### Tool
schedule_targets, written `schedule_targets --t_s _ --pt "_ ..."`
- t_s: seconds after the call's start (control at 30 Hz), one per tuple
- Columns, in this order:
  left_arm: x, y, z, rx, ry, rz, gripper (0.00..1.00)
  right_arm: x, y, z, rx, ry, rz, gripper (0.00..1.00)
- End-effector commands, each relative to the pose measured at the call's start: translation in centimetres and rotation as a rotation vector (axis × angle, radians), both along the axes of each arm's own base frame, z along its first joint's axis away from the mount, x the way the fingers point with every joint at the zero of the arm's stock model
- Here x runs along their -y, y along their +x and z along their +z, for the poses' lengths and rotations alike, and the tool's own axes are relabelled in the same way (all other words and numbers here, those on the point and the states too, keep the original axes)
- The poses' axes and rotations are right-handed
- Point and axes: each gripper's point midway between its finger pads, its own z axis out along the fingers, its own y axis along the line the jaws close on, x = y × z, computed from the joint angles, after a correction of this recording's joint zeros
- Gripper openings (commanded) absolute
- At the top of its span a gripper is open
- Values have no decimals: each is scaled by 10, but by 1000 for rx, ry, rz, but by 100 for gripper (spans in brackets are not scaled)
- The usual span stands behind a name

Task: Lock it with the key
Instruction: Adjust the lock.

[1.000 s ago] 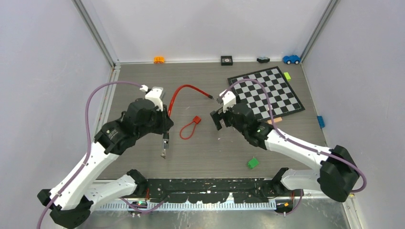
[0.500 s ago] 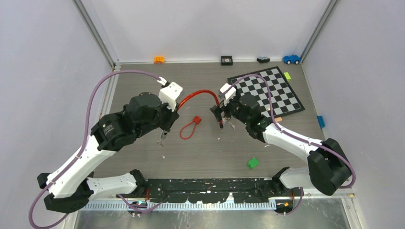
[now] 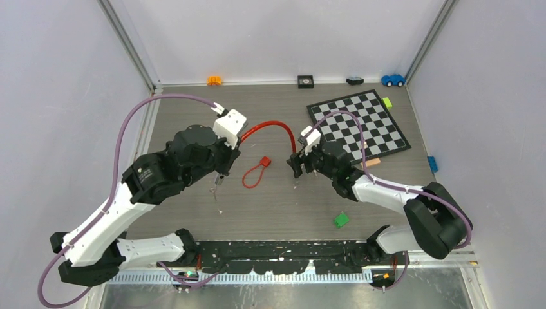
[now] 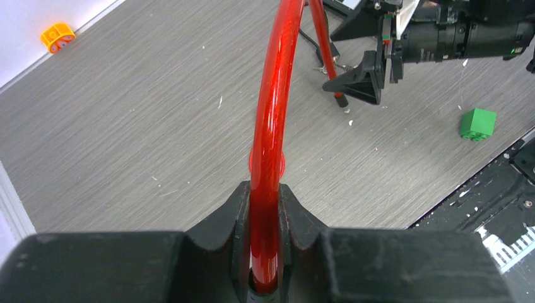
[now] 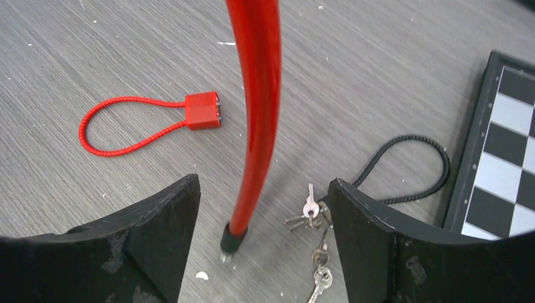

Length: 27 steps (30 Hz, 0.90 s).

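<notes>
Currently my left claw (image 4: 265, 197) is pinched shut on the red cable (image 4: 272, 113), while my right claw (image 5: 262, 189) hangs wide open, holding nothing, astride the cable's downward-pointing tip, keys (image 5: 310, 207) on the tabletop (image 5: 391, 76) just beside.

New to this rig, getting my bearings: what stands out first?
A red cable arches mid-table, one end clamped in the left gripper, its black-tipped free end between the right gripper's open jaws. A few keys lie beside that tip; a checkerboard sits at right rear.
</notes>
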Motion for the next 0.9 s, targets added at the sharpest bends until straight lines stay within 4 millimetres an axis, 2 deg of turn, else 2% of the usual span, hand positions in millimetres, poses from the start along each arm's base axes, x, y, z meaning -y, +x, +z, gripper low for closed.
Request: schedule_targets --t_s 0.0,0.17,0.23,0.3,0.43,0.5,0.57,0.63,0.8,0.87 --pt "4 7 45 119 -144 19 0 4 8 23 35 144 -86 77" --pt "4 8 44 131 -165 23 0 5 5 23 12 196 -106 69" --pt "5 6 44 139 -180 10 0 6 7 24 11 200 -118 59" --pt "7 1 46 148 -203 -21 0 6 10 26 21 197 -126 55" --pt "14 -10 49 159 -224 -112 0 5 13 47 86 247 -122 71" --pt "15 -13 46 157 -214 -134 0 1 10 62 130 258 -79 75" --pt "15 -14 43 151 -198 -144 0 -6 1 80 173 266 -9 77" --pt "15 -14 38 142 -184 -145 0 -9 -6 108 240 302 39 77" --pt "20 -12 28 121 -160 -153 0 -17 -37 203 455 391 204 77" --pt "23 -12 25 111 -155 -161 0 -22 -50 233 508 407 282 77"
